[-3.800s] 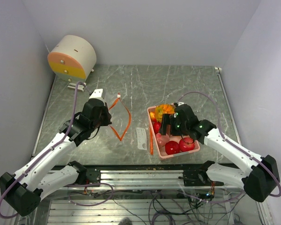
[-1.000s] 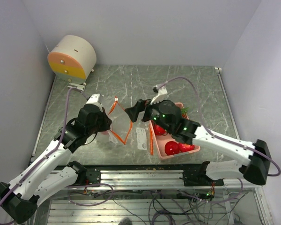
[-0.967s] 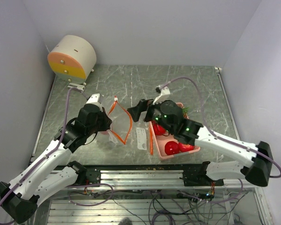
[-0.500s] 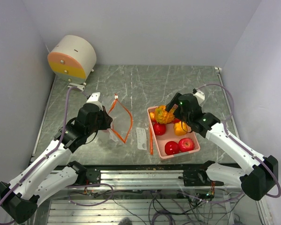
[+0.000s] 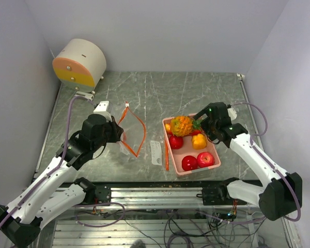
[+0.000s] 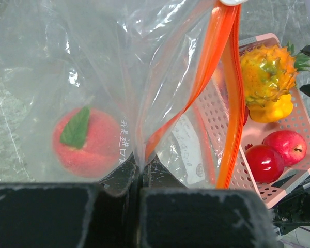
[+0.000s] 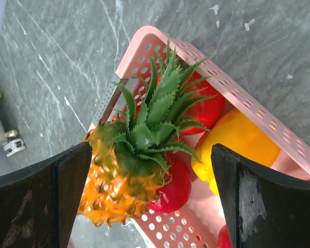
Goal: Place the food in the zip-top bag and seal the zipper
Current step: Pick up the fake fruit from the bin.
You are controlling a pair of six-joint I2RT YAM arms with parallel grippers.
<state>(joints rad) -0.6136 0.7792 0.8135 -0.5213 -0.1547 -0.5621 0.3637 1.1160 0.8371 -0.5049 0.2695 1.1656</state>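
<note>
The clear zip-top bag [image 5: 136, 135] with an orange zipper [image 6: 227, 93] lies left of the pink basket [image 5: 171, 164]. My left gripper [image 6: 142, 168] is shut on the bag's edge, holding its mouth up. A pink peach [image 6: 88, 142] lies inside the bag. In the basket are a bumpy orange fruit with green leaves [image 5: 182, 125], a yellow pepper [image 5: 199, 141] and red apples [image 5: 189, 163]. My right gripper [image 7: 151, 152] hangs open over the basket. Its fingers straddle the bumpy orange fruit [image 7: 121, 175] without touching it, beside the pepper [image 7: 237, 139] and an apple [image 7: 175, 183].
A round white drum with an orange and yellow face [image 5: 80, 63] stands at the back left corner. Grey walls close the table on three sides. A metal rail [image 5: 155, 194] runs along the near edge by the arm bases.
My right arm has swung from above the bag's mouth back to the basket and now hovers open over the bumpy orange fruit. The left gripper keeps its hold on the bag.
</note>
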